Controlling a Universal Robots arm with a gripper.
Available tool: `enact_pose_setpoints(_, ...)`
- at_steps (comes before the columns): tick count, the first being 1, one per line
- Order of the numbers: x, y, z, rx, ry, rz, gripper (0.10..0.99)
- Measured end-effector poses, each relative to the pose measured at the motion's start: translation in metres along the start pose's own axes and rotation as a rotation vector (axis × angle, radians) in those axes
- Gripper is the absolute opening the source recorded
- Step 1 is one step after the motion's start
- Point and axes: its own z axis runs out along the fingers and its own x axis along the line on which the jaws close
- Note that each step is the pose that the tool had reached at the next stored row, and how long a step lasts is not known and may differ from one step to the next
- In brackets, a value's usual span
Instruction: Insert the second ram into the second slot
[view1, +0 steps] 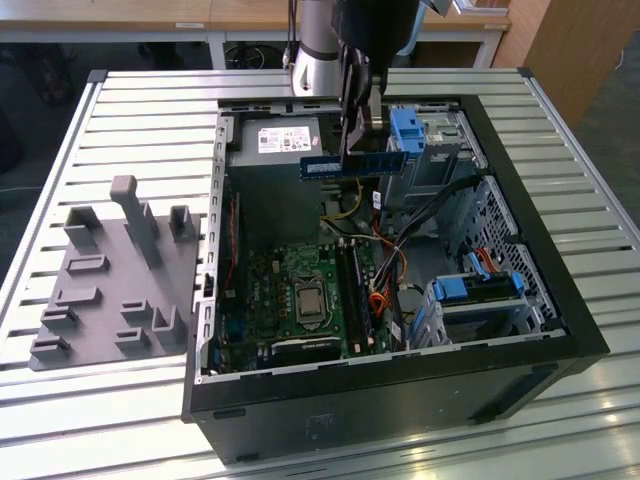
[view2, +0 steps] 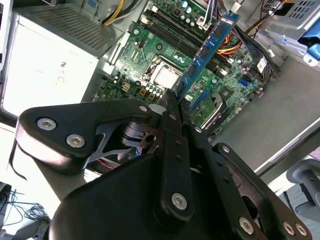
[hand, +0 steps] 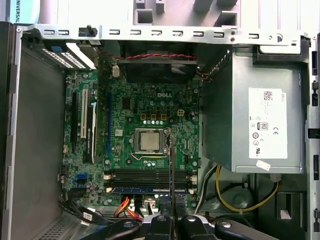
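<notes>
Upper centre of the exterior view: my black gripper (view1: 358, 150) clamps its jaws on the long, thin blue circuit-board ram stick (view1: 355, 163), held level above the green motherboard (view1: 270, 290) inside the open black computer case (view1: 400, 390).

In the exterior view my arm (view1: 316, 55) reads as a smooth silver-grey tube, and the wrist housing (view1: 378, 25) is a rounded, glossy black mass. The gripper (view1: 352, 150) is matte black, built of thin flat bars. In the second wrist view I see the gripper (view2: 172, 100) as broad black links (view2: 75, 130) with rounded ends, each carrying bright round screw heads (view2: 179, 201). A narrow centre bar (view2: 172, 160) runs between them, and a dark ribbed part (view2: 131, 134) sits inside the linkage. The first wrist view gives me black rounded link ends (hand: 131, 226) with pale pins.
</notes>
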Motion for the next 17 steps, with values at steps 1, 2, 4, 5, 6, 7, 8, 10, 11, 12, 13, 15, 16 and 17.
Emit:
enact_pose_setpoints(1, 0.0000, 0.0000, 0.0000, 0.000, 0.0000, 0.003, 0.137)
enact_pose_setpoints(2, 0.0000, 0.0000, 0.0000, 0.000, -0.0001, 0.005, 0.137)
enact_pose_setpoints(4, 0.0000, 0.0000, 0.0000, 0.000, -0.0004, 0.011, 0.137)
enact_pose_setpoints(5, 0.0000, 0.0000, 0.0000, 0.000, -0.0005, 0.014, 0.137)
enact_pose_setpoints(6, 0.0000, 0.0000, 0.0000, 0.000, -0.0006, 0.017, 0.137)
enact_pose_setpoints(7, 0.0000, 0.0000, 0.0000, 0.000, -0.0007, 0.020, 0.137)
enact_pose_setpoints(8, 0.0000, 0.0000, 0.0000, 0.000, -0.0008, 0.022, 0.137)
enact_pose_setpoints(10, 0.0000, 0.0000, 0.0000, 0.000, -0.0010, 0.028, 0.137)
enact_pose_setpoints(11, 0.0000, 0.0000, 0.0000, 0.000, -0.0011, 0.031, 0.137)
enact_pose_setpoints(12, 0.0000, 0.0000, 0.0000, 0.000, -0.0013, 0.034, 0.137)
enact_pose_setpoints(13, 0.0000, 0.0000, 0.0000, 0.001, -0.0013, 0.037, 0.137)
enact_pose_setpoints(15, 0.0000, 0.0000, 0.0000, 0.001, -0.0016, 0.043, 0.137)
enact_pose_setpoints(16, 0.0000, 0.0000, 0.0000, 0.001, -0.0017, 0.046, 0.137)
enact_pose_setpoints(17, 0.0000, 0.0000, 0.0000, 0.001, -0.0018, 0.048, 0.137)
